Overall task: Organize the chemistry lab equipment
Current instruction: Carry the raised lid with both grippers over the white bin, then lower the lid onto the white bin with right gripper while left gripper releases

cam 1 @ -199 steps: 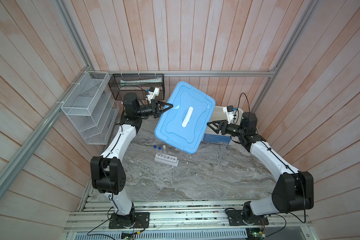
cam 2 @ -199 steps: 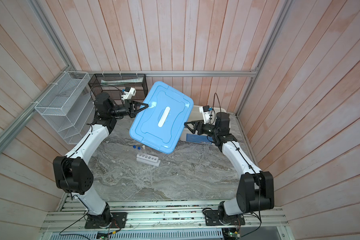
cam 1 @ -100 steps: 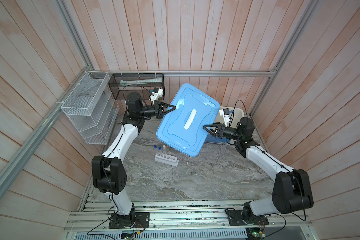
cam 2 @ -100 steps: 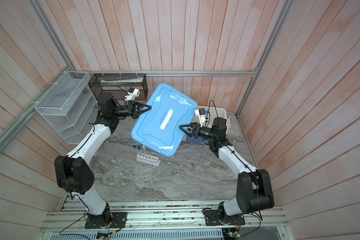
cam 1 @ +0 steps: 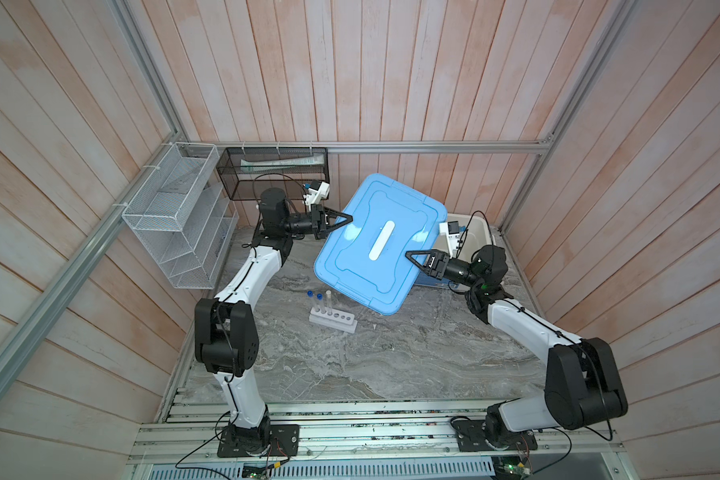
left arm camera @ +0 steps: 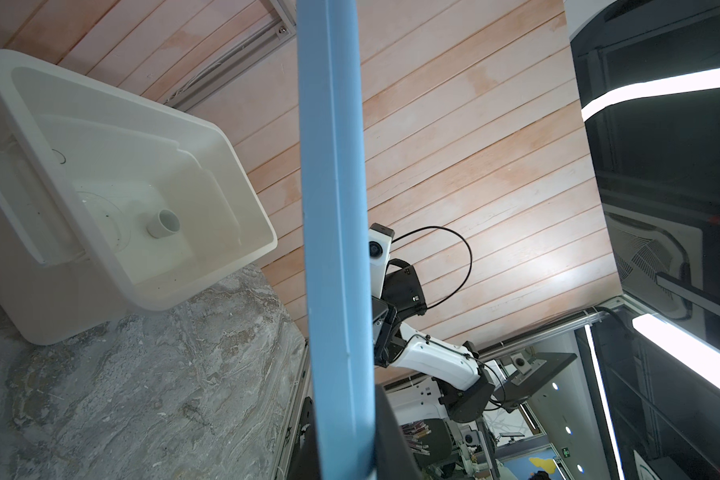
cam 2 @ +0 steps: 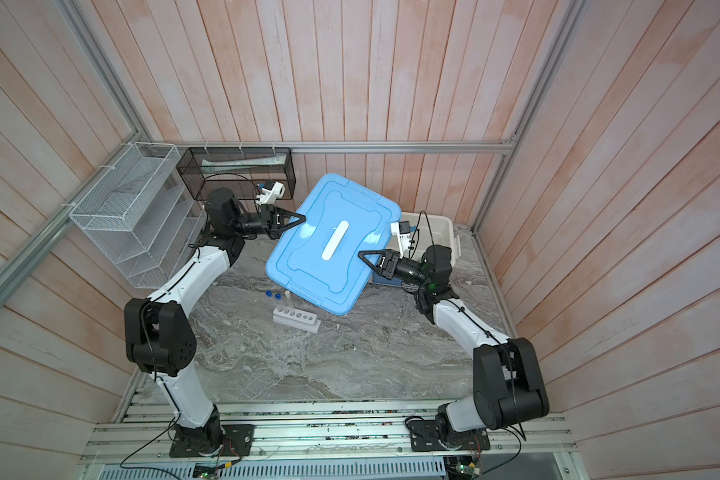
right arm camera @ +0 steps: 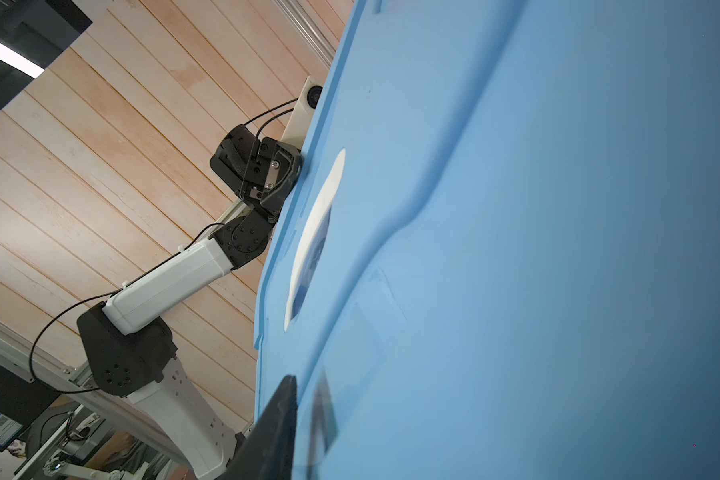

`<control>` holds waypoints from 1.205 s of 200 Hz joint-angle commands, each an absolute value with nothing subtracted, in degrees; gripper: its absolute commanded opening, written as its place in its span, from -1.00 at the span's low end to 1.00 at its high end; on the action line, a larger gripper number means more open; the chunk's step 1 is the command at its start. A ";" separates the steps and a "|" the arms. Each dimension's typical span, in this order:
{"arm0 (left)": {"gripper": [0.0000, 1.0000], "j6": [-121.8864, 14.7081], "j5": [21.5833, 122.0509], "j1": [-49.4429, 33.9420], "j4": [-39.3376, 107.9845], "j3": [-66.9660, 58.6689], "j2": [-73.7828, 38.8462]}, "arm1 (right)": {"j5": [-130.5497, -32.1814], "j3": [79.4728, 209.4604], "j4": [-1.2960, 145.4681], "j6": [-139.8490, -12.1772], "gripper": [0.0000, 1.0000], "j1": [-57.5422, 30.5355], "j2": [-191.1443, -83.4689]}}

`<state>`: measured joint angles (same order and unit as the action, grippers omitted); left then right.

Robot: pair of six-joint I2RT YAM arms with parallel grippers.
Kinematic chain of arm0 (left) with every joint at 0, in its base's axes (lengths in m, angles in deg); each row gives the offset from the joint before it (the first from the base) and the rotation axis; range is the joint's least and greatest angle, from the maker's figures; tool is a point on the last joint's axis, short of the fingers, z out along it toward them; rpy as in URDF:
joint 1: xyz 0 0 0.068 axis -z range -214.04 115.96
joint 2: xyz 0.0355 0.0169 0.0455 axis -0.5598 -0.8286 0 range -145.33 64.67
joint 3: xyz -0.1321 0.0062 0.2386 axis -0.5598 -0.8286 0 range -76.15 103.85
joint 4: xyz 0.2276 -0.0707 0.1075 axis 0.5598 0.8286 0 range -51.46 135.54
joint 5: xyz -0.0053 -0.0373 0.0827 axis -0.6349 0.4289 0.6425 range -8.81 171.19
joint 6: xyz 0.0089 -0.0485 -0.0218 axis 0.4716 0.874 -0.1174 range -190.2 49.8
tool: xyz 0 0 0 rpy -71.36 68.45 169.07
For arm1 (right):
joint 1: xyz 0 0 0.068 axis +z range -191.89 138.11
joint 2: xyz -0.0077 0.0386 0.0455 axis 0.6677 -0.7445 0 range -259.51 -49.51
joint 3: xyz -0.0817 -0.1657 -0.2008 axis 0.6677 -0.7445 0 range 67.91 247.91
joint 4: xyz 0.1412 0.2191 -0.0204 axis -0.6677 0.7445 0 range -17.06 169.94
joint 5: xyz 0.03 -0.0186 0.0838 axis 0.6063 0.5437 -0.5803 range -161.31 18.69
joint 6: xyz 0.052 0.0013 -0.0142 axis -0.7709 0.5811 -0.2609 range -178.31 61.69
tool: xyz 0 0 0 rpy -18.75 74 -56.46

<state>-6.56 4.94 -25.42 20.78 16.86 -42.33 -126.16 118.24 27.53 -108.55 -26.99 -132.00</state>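
We see left gripper pinching blue lid edge; right gripper at opposite edge, hold unclear. Rack with test tubes stands on table, apart from both.

Large blue rectangular plastic lid with white oval handle: tilted, raised off grey marble tabletop, hiding part of open white plastic bin behind it in both top views. White wire-mesh tiered basket on left wall. Black mesh basket on back wall, pale flat packet inside. Pinkish wooden plank walls, aluminium frame rails.
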 commanded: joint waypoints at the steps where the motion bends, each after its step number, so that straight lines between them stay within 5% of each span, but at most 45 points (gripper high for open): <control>1: -0.81 -7.58 5.78 -24.80 19.39 18.06 -44.27 | -127.16 118.98 21.96 -108.75 -0.41 -24.13 -128.63; 69: -0.57 -8.85 6.26 -25.68 19.39 17.50 -44.31 | -121.69 120.11 21.04 -115.70 -0.89 -22.53 -127.87; 129: 0.17 -7.56 7.52 -28.66 12.79 14.14 -42.56 | -116.28 119.33 24.31 -115.43 -0.93 -22.19 -125.63; 241: 0.32 -11.18 11.72 -34.64 14.15 9.35 -35.94 | -103.56 115.76 21.80 -120.53 -0.99 -25.92 -121.80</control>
<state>-8.31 10.49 -34.88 13.68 11.01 -38.83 -110.14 116.51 26.57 -118.28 -24.76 -124.90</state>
